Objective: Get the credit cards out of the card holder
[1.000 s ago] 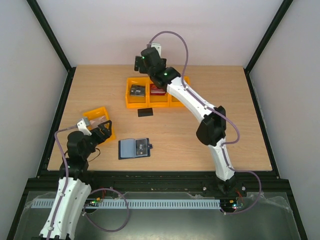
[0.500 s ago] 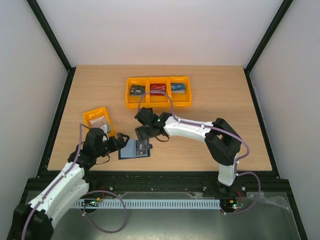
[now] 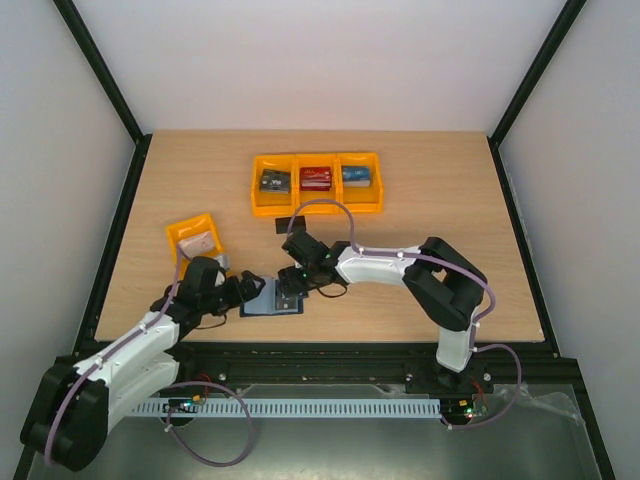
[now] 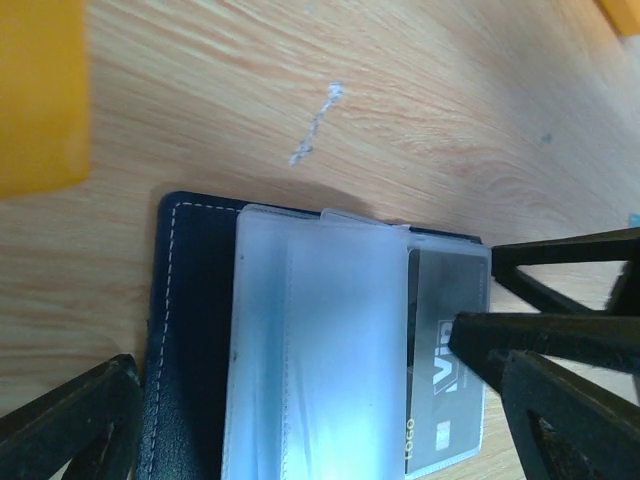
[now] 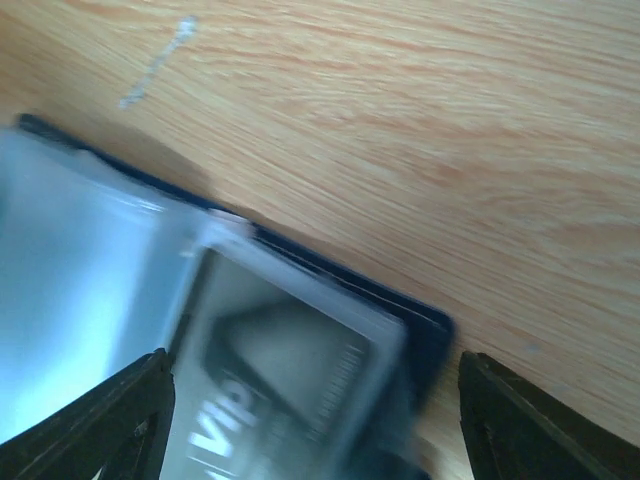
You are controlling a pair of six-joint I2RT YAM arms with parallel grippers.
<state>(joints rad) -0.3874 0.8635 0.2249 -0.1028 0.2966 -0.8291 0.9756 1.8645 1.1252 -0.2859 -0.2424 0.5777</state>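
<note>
The navy card holder (image 3: 268, 303) lies open near the table's front edge, with pale clear sleeves (image 4: 320, 340) on top. A dark card marked "VIP" (image 4: 445, 385) sits inside the end sleeve and also shows in the right wrist view (image 5: 280, 390). My left gripper (image 3: 250, 291) is open at the holder's left side, its jaws straddling the holder (image 4: 190, 330). My right gripper (image 3: 290, 290) is open over the holder's right end, one jaw on each side of the sleeved card. A black card (image 3: 287, 222) lies flat on the table behind them. A teal card shows in the right compartment of the back bin.
An orange three-compartment bin (image 3: 262, 200) with small items stands at the back centre. A small orange bin (image 3: 180, 233) stands at the left, its edge also in the left wrist view (image 4: 40, 100). The right arm's cable loops above the black card.
The right arm swung from over the back bins down to the holder's right end. The left gripper moved from the small bin to the holder's left side. Both stayed open.
</note>
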